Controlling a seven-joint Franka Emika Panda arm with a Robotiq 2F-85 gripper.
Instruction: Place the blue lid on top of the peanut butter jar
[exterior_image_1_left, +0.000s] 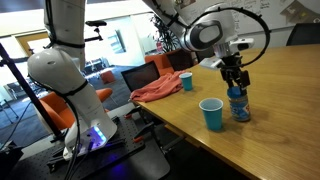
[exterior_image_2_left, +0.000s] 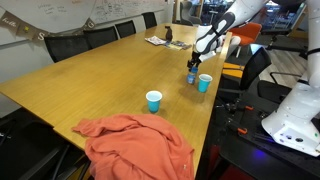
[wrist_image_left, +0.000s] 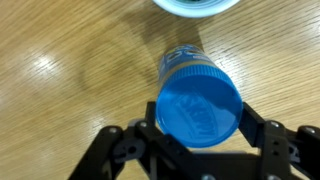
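In an exterior view, the arm's white base (exterior_image_1_left: 60, 75) stands at the far left, off the tabletop (exterior_image_1_left: 285, 135). Next comes an orange cloth (exterior_image_1_left: 160, 88) bunched at the tabletop's edge, and just beside it the far cup (exterior_image_1_left: 186, 81), blue and upright. The near cup (exterior_image_1_left: 211, 114), also blue, stands further along, closer to the camera. Right of it is the jar (exterior_image_1_left: 239, 106), upright, close to the near cup but apart from it, with the tool (exterior_image_1_left: 233, 80) straight above. On my wrist view the lid (wrist_image_left: 200, 108) sits on top of the jar (the bluish label shows just past the lid's rim). The tool is closed partway, with a finger (wrist_image_left: 140, 130) against the lid's edge on each side, so I read it as gripping the lid.
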